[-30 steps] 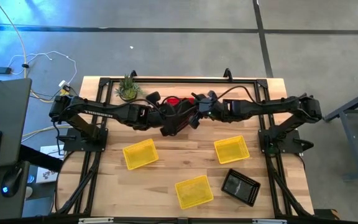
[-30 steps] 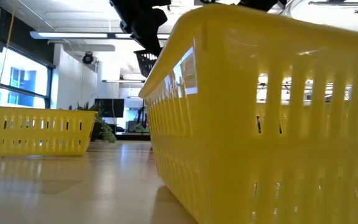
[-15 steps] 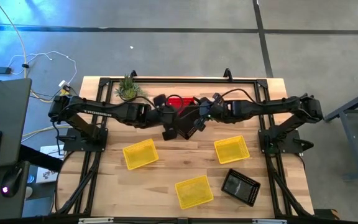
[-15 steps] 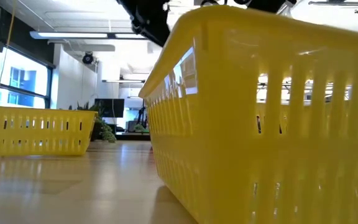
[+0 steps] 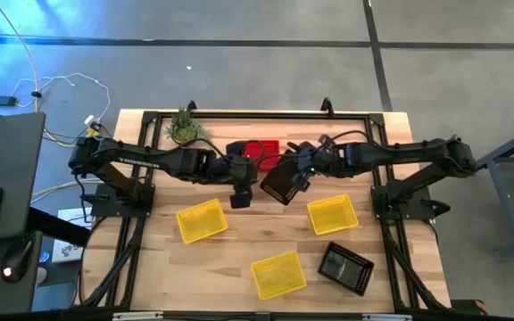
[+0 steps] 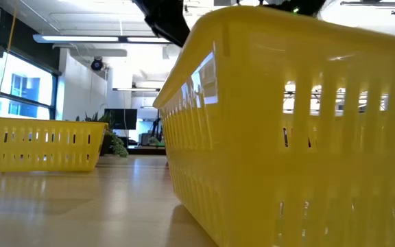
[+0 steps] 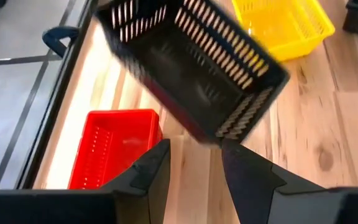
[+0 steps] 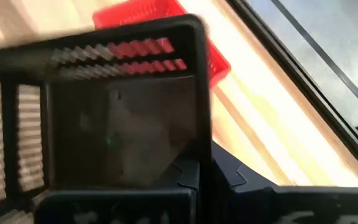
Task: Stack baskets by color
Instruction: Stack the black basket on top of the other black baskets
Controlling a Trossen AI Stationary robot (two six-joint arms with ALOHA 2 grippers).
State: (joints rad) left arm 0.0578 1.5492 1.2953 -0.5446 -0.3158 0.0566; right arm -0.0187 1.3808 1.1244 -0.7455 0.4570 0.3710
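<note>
High view: right fingers (image 5: 298, 177) clench the black basket (image 5: 279, 181); left fingers (image 5: 240, 198) released, just beside it.

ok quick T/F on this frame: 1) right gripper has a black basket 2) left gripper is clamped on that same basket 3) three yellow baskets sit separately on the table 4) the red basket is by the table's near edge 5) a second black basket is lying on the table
1) True. The right gripper is shut on the black basket, holding it tilted above the table.
2) False. The left gripper is open and clear of that basket.
3) True. The yellow baskets lie apart, none stacked.
4) False. The red basket sits at the far edge, near the potted plant.
5) True. The second black basket rests near the front right.
</note>
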